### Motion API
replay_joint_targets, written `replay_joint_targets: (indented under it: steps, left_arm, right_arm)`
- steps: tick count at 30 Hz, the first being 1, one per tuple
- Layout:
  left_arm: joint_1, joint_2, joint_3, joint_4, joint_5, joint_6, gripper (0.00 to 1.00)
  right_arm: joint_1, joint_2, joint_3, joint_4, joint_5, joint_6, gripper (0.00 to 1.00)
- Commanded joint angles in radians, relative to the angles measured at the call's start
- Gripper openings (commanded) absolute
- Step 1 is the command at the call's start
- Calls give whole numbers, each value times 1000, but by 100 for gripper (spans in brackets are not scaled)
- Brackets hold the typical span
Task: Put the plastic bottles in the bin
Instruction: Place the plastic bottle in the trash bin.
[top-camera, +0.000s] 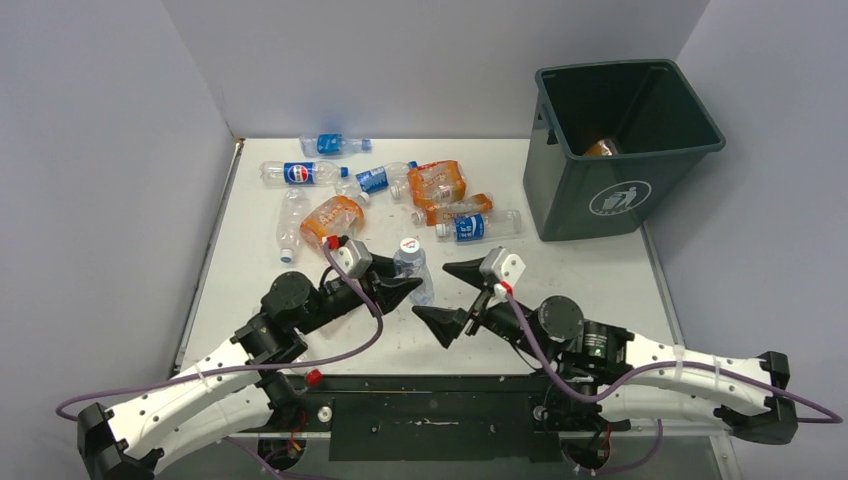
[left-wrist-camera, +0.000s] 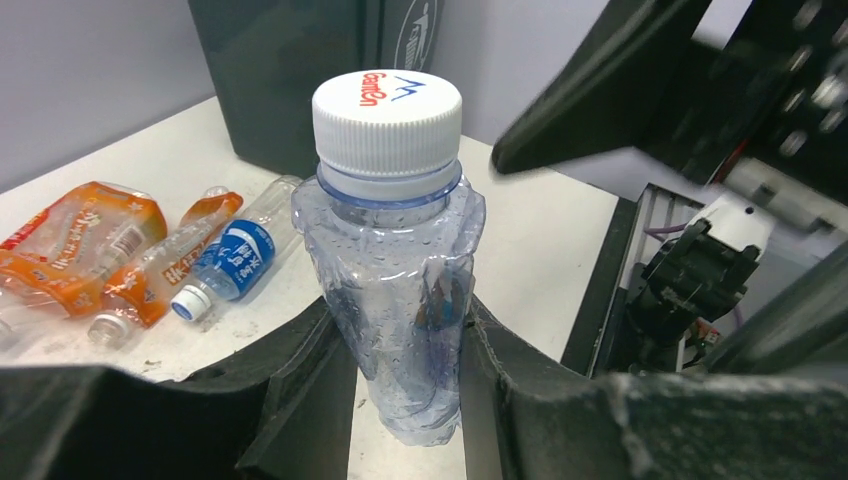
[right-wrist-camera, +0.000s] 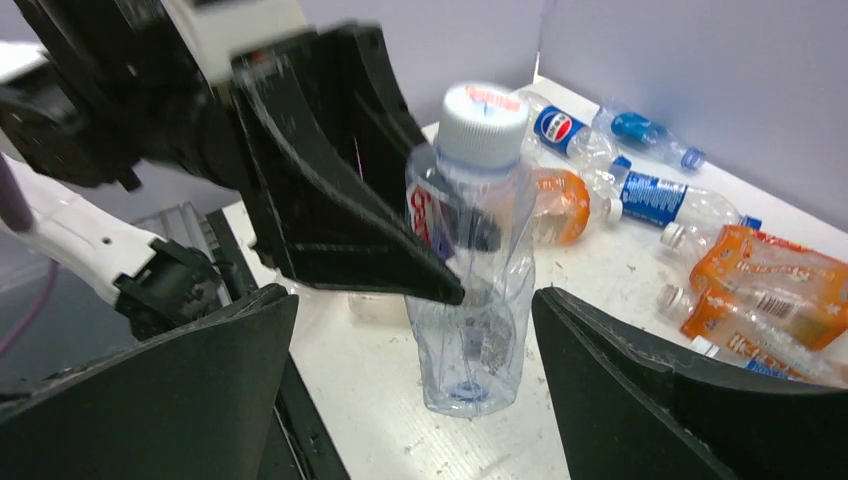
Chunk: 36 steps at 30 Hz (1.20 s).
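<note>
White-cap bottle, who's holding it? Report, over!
Left gripper shut on white-cap bottle, upright. Right gripper open beside it, not touching. Bin far right; right gripper stands between.

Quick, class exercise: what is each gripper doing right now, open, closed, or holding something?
Left gripper: closed on the upright clear bottle with the white cap.
Right gripper: open, holding nothing; that bottle stands in front of its fingers, untouched.

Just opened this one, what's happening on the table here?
The left gripper is shut on a clear white-capped bottle, held upright near the front of the table. The right gripper faces it with jaws wide open, gripping nothing. Several other bottles lie loose farther back, and the bin at the right holds at least one orange bottle.
</note>
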Motion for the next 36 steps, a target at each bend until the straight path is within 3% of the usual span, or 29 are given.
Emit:
replay_joint_targets:
  steps: [1, 5, 13, 21, 33, 36]
  left_arm:
    - [-31, -37, -20, 45, -74, 103, 0]
    - [-65, -45, -36, 47, -97, 169, 0]
    - [-103, -63, -60, 68, -113, 227, 0]
    - [-110, -63, -57, 61, -100, 239, 0]
    - [-121, -71, -51, 40, -98, 254, 0]
    - [-123, -73, -51, 39, -103, 256, 0]
  right_arm:
    - [9, -35, 166, -208, -21, 31, 91]
    - [9, -29, 264, -226, 37, 53, 92]
    - [4, 158, 424, -348, 105, 89, 98]
    - [-40, 238, 431, -315, 98, 133, 85]
    - [-160, 269, 396, -248, -40, 198, 60]
    - [-163, 278, 392, -247, -66, 201, 60]
